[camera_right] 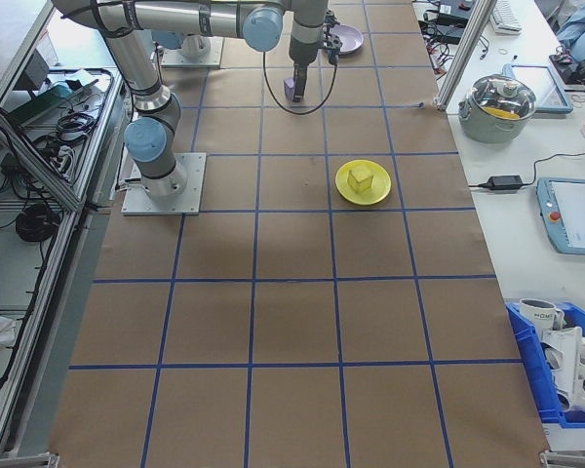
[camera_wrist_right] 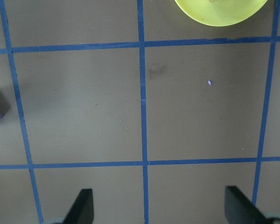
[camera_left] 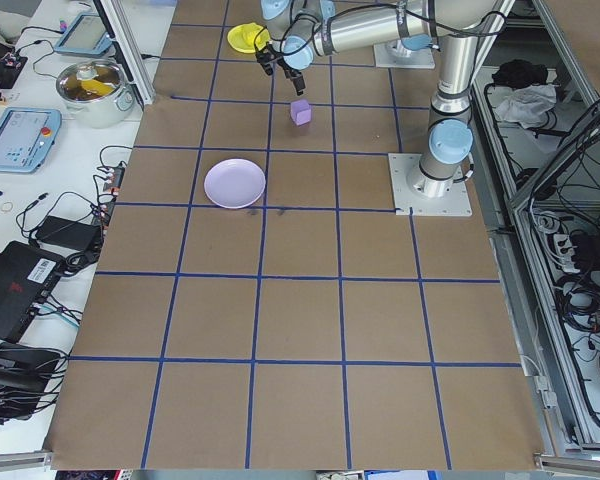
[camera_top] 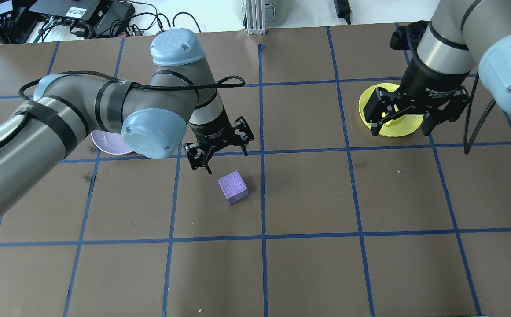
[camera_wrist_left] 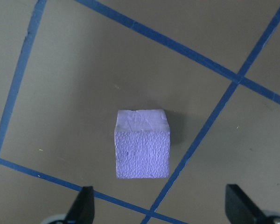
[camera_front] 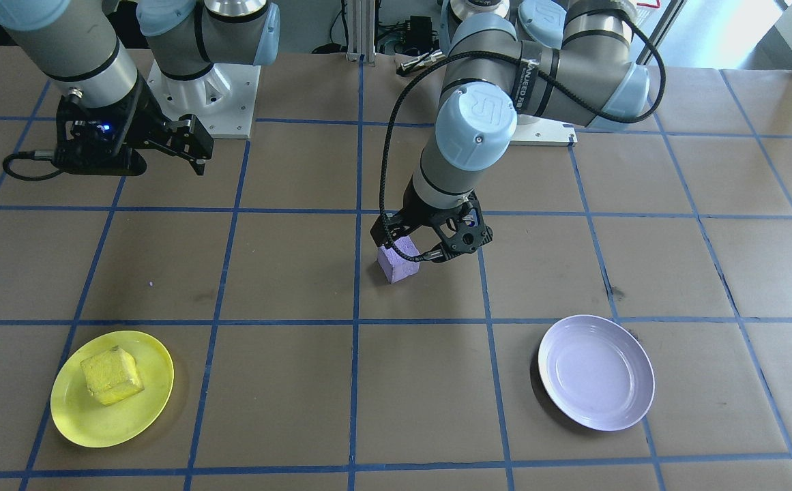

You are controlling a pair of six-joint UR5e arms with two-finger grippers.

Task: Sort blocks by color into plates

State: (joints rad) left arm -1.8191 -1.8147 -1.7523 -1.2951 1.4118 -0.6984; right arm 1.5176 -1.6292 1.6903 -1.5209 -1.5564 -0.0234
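Note:
The lavender-purple block [camera_top: 233,187] rests on the brown table near the centre line, also seen close up in the left wrist view [camera_wrist_left: 142,144]. My left gripper [camera_top: 224,158] hovers open just above and beside it, nothing between its fingers [camera_wrist_left: 81,207]. The yellow block [camera_front: 112,375] lies in the yellow plate [camera_front: 75,416]. My right gripper [camera_top: 400,131] hangs open and empty over the table beside that plate [camera_top: 396,132]. The lavender plate [camera_front: 597,372] holds nothing; in the overhead view my left arm partly hides this plate [camera_top: 108,143].
Blue tape lines grid the brown table cover. Arm base plates [camera_front: 225,102] sit at the robot's edge. A bench with a pot [camera_left: 95,85], tablets and cables runs along the far side, off the table.

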